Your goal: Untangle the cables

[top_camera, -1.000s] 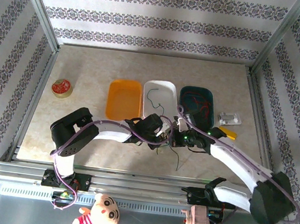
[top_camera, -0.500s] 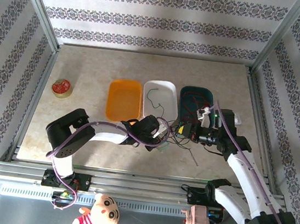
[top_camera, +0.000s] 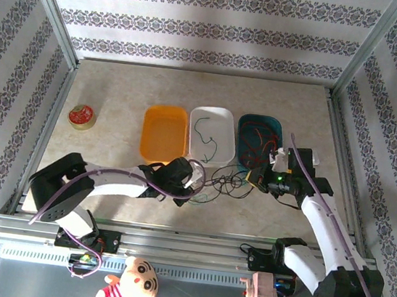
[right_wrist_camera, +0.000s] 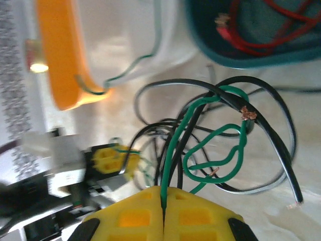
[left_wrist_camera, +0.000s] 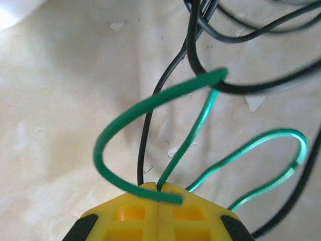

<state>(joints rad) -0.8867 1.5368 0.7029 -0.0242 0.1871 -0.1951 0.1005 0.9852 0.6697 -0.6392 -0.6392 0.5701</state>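
Note:
A tangle of black and green cables (top_camera: 225, 181) lies on the table in front of the trays, stretched between my two grippers. My left gripper (top_camera: 192, 184) is at its left end; in the left wrist view its yellow jaws (left_wrist_camera: 159, 187) are shut on a green cable (left_wrist_camera: 193, 130), with a black cable (left_wrist_camera: 145, 150) passing beside them. My right gripper (top_camera: 257, 178) is at the tangle's right end, shut (right_wrist_camera: 164, 191) on another green cable (right_wrist_camera: 175, 145). Red cables (top_camera: 262, 138) lie in the teal tray (top_camera: 244, 125). A loose green cable (top_camera: 202, 128) lies in the white tray (top_camera: 226, 119).
An orange tray (top_camera: 164, 133) stands left of the white one. A red-topped tape roll (top_camera: 81, 116) sits at the far left. A small clear packet (top_camera: 307, 157) lies right of the teal tray, partly behind my right arm. Metal frame posts border the table.
The two grippers have pulled apart: the left one back towards the near left, the right one to the right. The left jaws closed fully. The tangle has spread out between them.

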